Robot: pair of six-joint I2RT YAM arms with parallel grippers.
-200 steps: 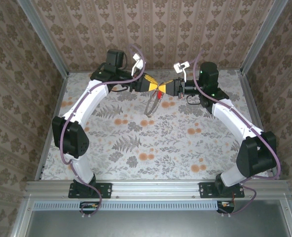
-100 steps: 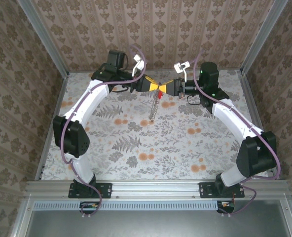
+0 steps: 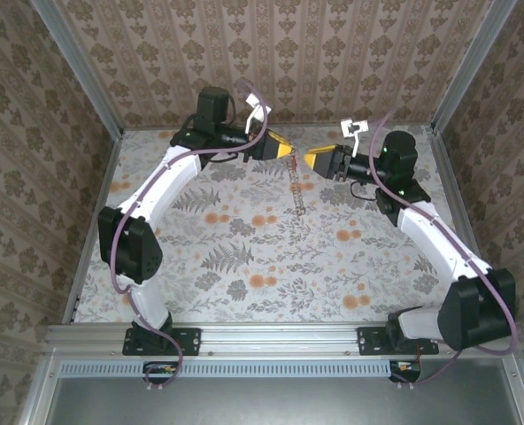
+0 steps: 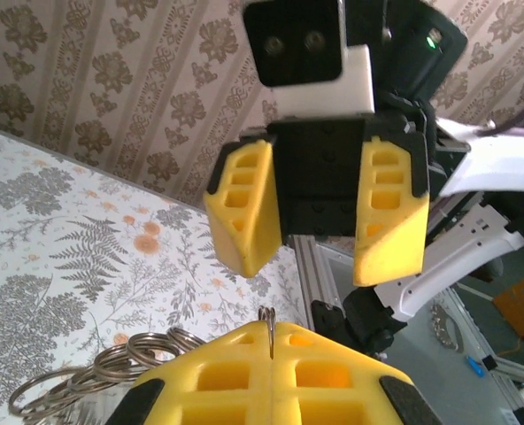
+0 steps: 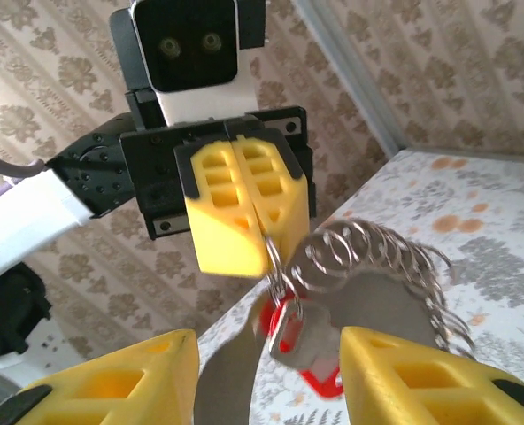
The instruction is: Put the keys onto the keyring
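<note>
The keyring (image 3: 295,186) is a chain of linked silvery rings hanging from my left gripper (image 3: 288,149), which is shut on its top ring above the far middle of the table. In the left wrist view that ring (image 4: 269,326) pokes out between the closed yellow jaws of the left gripper (image 4: 271,341). The key (image 5: 290,335), metal with a red tag (image 5: 319,382), dangles from the ring just under the left gripper (image 5: 260,252). My right gripper (image 3: 309,159) stands open a little to the right, touching nothing. Its fingers (image 5: 111,381) flank the key without contact.
The floral tablecloth (image 3: 271,257) covers the table, walled by patterned panels on three sides and an aluminium rail (image 3: 280,336) at the near edge. The two grippers face each other closely at the far centre. The ring chain's lower end reaches down toward the cloth.
My right gripper has opened and drawn back to the right, away from the left one. The left gripper stays shut on the ring, and the chain now hangs from it alone.
</note>
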